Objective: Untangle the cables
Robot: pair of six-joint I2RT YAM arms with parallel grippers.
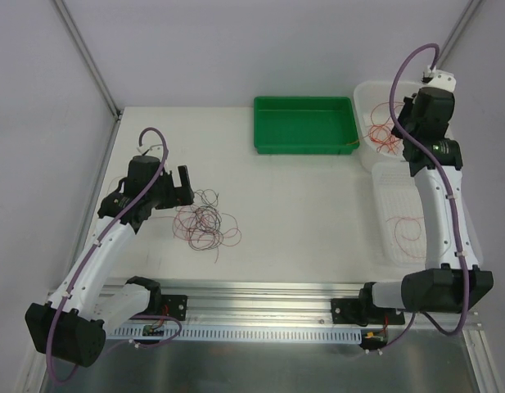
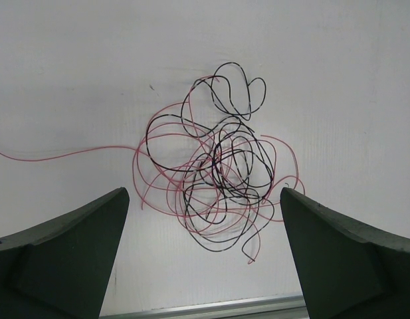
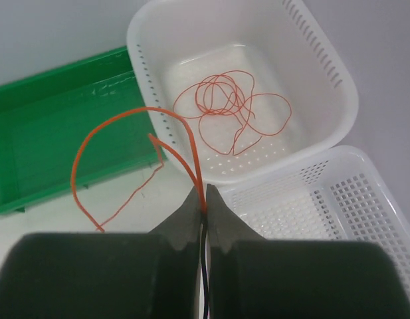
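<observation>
The right tool [image 3: 205, 199] is pinched shut on an orange cable [image 3: 197, 169], which arcs out over the right end of the green tray [image 3: 52, 133]. Just right of that tray, a white basket [image 3: 324, 60] holds loose orange cables [image 3: 224, 106]. The left tool [image 2: 205, 193], spread wide and empty, hangs over a tangle of red and black cables [image 2: 218, 173] on the worktop [image 2: 72, 80], well nearer and left of the tray.

A robotics lab; white table [image 1: 301, 213], aluminium rail [image 1: 260, 299], white partition walls [image 1: 39, 123].
</observation>
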